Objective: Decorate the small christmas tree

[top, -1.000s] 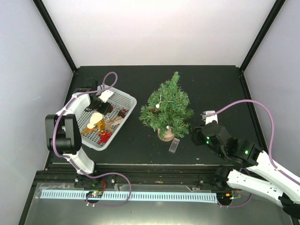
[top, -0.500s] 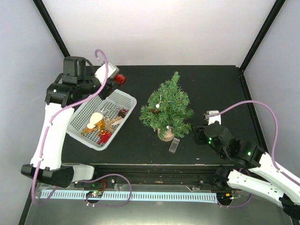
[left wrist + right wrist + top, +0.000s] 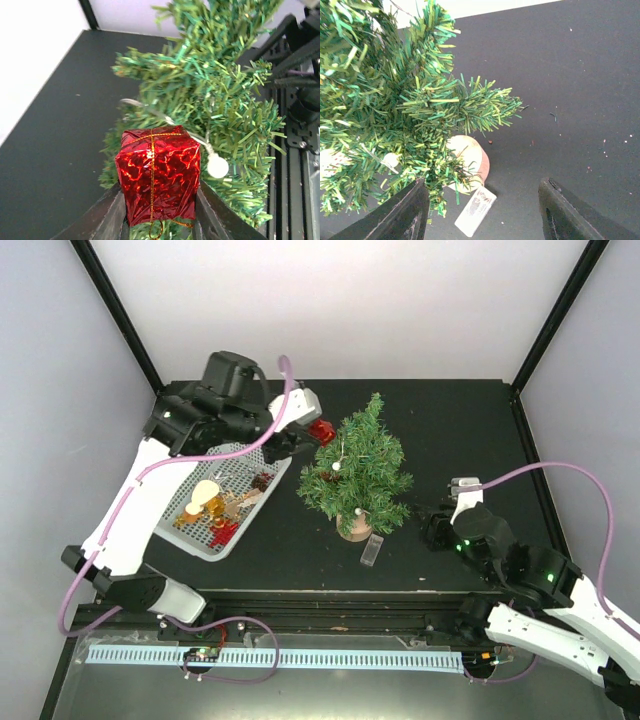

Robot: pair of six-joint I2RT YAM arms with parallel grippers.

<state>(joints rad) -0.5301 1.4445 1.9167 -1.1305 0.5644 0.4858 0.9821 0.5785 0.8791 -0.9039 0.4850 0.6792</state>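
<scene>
Bright even light, soft shadows; glare sparkles across red gift box (image 3: 157, 175); near fingers (image 3: 102, 220) slightly blurred.

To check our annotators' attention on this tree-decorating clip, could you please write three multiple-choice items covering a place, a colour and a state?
1. In the top view, where does the basket lie relative to the small christmas tree?
A) left of it
B) right of it
C) behind it
2. What colour is the gift-box ornament in the left gripper?
A) gold
B) red
C) blue
3. How is the right gripper?
A) shut on the trunk
B) open, holding nothing
C) shut on a bauble
Answers: 1 A, it sits at the tree's left; 2 B, its foil shines red; 3 B, its fingers stand apart, gripping nothing.
</scene>
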